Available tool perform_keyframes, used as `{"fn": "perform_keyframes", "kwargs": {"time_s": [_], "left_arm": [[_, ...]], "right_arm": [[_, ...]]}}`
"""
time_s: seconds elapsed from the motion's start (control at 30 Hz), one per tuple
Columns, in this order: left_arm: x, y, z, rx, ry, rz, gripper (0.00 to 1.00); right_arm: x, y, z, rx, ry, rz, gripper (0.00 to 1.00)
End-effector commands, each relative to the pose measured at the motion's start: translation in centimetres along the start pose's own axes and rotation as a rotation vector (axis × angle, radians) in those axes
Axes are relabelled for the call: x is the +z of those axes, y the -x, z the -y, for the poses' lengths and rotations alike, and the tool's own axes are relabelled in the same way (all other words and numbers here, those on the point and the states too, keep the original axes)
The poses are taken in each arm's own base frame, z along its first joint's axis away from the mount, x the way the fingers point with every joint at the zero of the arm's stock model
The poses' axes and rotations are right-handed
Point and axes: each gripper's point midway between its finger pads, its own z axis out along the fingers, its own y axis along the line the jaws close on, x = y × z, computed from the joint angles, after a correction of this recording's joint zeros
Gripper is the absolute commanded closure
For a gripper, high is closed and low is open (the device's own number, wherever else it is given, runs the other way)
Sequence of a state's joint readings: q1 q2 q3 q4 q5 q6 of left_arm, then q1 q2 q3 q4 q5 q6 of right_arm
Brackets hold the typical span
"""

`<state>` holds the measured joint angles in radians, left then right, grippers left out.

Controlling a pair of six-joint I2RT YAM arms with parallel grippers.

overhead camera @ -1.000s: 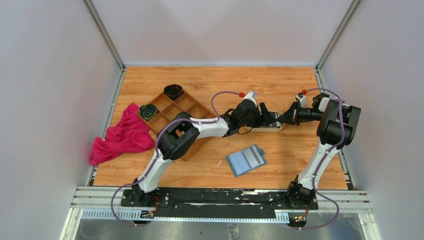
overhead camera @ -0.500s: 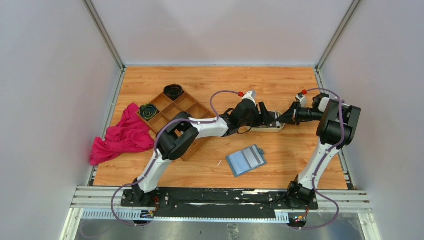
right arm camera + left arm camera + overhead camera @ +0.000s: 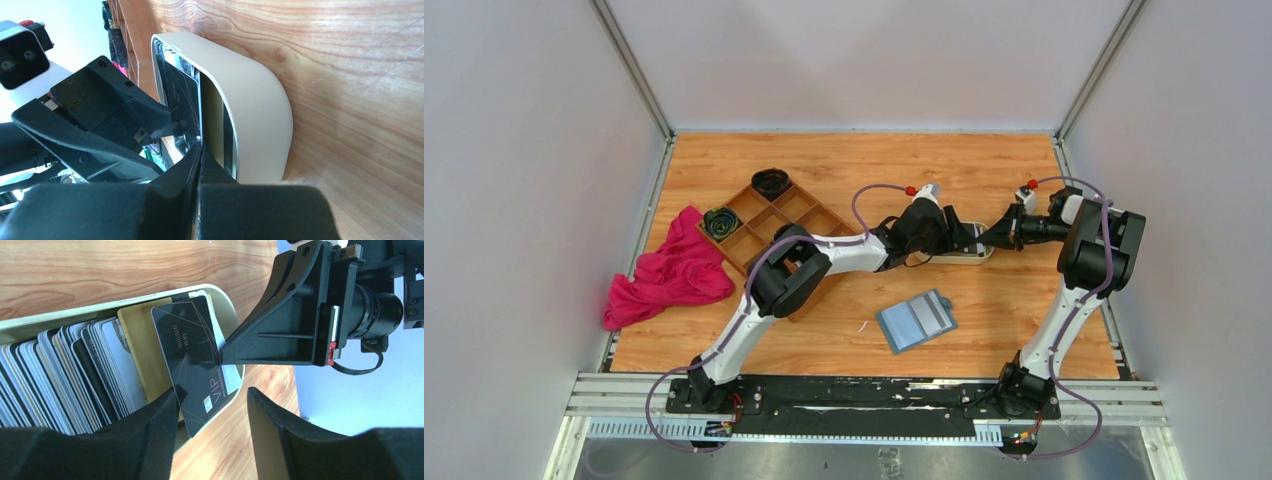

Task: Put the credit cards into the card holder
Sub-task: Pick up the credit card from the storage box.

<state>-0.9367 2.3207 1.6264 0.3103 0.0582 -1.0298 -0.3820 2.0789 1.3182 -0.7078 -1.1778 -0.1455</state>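
Observation:
A cream oval tray (image 3: pixel 227 307) holds several upright credit cards (image 3: pixel 75 370). A dark credit card (image 3: pixel 192 360) with "VIP" print leans out of its right end. My right gripper (image 3: pixel 221 356) is shut on that card's edge; in the right wrist view its tips (image 3: pixel 201 147) pinch the dark card (image 3: pixel 182 100) beside the tray wall (image 3: pixel 255 115). My left gripper (image 3: pixel 212 392) is open, and the card's lower corner rests against its left finger (image 3: pixel 150 435). The teal card holder (image 3: pixel 916 320) lies open on the table, apart from both grippers (image 3: pixel 959 238) (image 3: pixel 989 240).
A brown wooden compartment tray (image 3: pixel 774 215) stands at the left, with dark objects in two compartments. A red cloth (image 3: pixel 669 275) lies by the left edge. The left arm stretches over the wooden tray's near corner.
The left arm's elbow has shifted slightly to the right. Both grippers and the dark card stay at the tray's right end.

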Motion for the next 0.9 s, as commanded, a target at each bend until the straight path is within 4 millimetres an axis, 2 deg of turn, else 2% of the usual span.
{"fn": "perform_keyframes", "kwargs": {"time_s": [0.0,0.07,0.13,0.2,0.23,0.4,0.57,0.7,0.87], "left_arm": [[0.8,-0.1,-0.2,-0.033,-0.006,-0.017,0.51],[0.9,0.0,0.1,-0.035,-0.014,-0.017,0.6],[1.0,0.2,0.1,-0.041,-0.017,-0.015,0.75],[1.0,0.4,0.0,-0.041,-0.018,-0.016,0.97],[0.9,0.6,-0.1,-0.042,-0.015,-0.012,1.0],[-0.4,2.2,0.2,0.009,-0.015,0.017,1.0],[-3.3,4.8,2.6,0.096,-0.046,0.07,1.0],[-6.5,6.2,4.6,0.188,-0.077,0.098,1.0],[-12.1,6.8,6.7,0.324,-0.128,0.113,1.0]], "right_arm": [[-0.2,-0.3,0.3,0.043,0.009,-0.005,1.0],[-0.2,-0.3,0.2,0.036,0.009,-0.002,1.0],[-0.3,-0.3,0.0,0.029,0.015,-0.001,0.97],[-0.3,-0.2,-0.2,0.022,0.017,0.002,0.92],[-0.4,-0.2,-0.2,0.018,0.018,0.003,0.89],[-0.6,0.0,-0.7,-0.012,0.009,0.009,0.78],[-0.5,-0.1,-1.3,-0.046,0.003,0.005,0.74],[-0.8,0.0,-1.6,-0.096,-0.034,0.004,0.7],[-2.1,0.2,-1.8,-0.218,-0.149,0.014,0.56]]}}
